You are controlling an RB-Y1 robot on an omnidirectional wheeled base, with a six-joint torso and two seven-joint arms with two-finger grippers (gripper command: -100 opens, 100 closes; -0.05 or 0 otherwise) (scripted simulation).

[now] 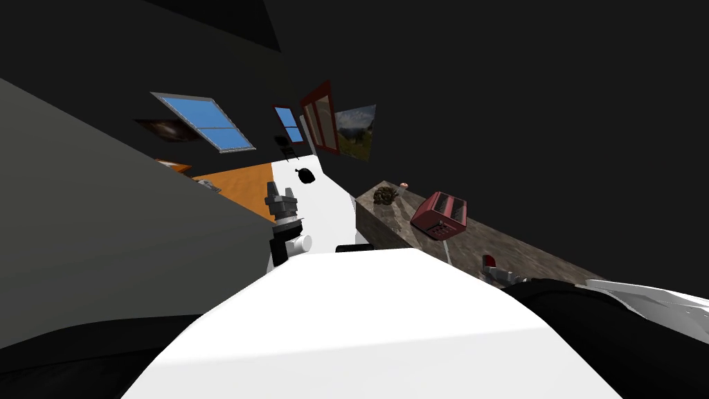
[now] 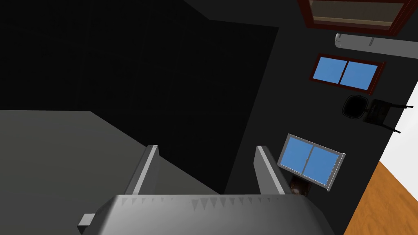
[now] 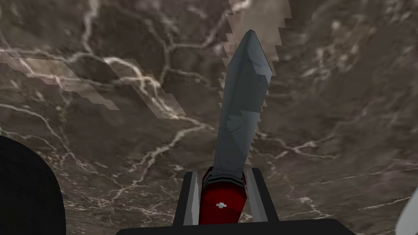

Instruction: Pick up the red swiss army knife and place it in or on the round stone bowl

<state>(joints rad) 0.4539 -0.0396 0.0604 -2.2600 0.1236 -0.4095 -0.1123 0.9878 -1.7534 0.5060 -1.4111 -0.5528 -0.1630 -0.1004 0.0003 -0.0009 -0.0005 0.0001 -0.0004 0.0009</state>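
Marbled brown counter [image 3: 102, 122] beneath the right gripper [image 3: 223, 173], fingers clamped tight on the red knife [image 3: 241, 102], blade pointing ahead, so the pickup looks done! Next, I'd say: carry it to the bowl and release gently; left gripper [image 2: 206, 147] hangs wide open

Brown veined stone counter [image 1: 516, 253]; on it red toaster [image 1: 439, 215]; dark scaly lump [image 1: 385, 195]
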